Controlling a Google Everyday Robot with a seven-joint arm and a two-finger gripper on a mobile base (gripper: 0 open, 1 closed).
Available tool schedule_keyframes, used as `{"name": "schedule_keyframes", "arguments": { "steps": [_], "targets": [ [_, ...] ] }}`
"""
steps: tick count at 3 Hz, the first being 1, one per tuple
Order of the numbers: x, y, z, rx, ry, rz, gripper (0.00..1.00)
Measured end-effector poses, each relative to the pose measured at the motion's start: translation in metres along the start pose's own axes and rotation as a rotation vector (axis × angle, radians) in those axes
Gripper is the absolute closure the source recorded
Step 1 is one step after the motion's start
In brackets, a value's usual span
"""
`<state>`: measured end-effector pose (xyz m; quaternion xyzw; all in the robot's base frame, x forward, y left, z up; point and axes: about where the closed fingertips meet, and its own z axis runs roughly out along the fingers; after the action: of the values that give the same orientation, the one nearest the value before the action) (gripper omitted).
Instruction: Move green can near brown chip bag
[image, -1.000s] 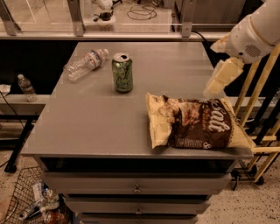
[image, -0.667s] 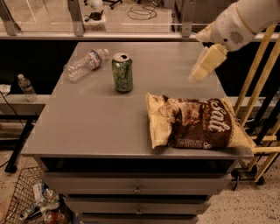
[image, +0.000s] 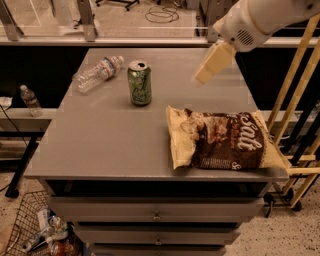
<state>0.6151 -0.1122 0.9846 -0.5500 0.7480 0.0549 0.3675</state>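
Observation:
The green can (image: 139, 83) stands upright on the grey table (image: 100, 145), towards the back and left of the middle. The brown chip bag (image: 225, 140) lies flat at the front right of the table, with white "Salt" lettering and cream-yellow ends. A stretch of bare table separates the can from the bag. My gripper (image: 201, 77), cream-coloured on a white arm, hangs in the air over the back right of the table. It is to the right of the can and behind the bag, touching neither.
A clear plastic bottle (image: 97, 73) lies on its side just left of the can. A yellow rack (image: 295, 100) stands by the table's right edge. A small bottle (image: 30, 100) sits on a low shelf at left. A wire basket (image: 35, 230) is on the floor at front left.
My arm has swung left and towards the back of the table, bringing the gripper closer to the can. The can, bag and bottle have not moved.

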Motion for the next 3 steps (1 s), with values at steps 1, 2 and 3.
{"name": "schedule_keyframes", "arguments": {
  "steps": [1,2,3],
  "targets": [
    [0.015,0.022,0.056,-0.050,0.012,0.054,0.00],
    [0.022,0.028,0.066,-0.073,0.023,0.064,0.00],
    [0.021,0.028,0.072,-0.069,-0.012,0.090,0.00]
  ]
}}
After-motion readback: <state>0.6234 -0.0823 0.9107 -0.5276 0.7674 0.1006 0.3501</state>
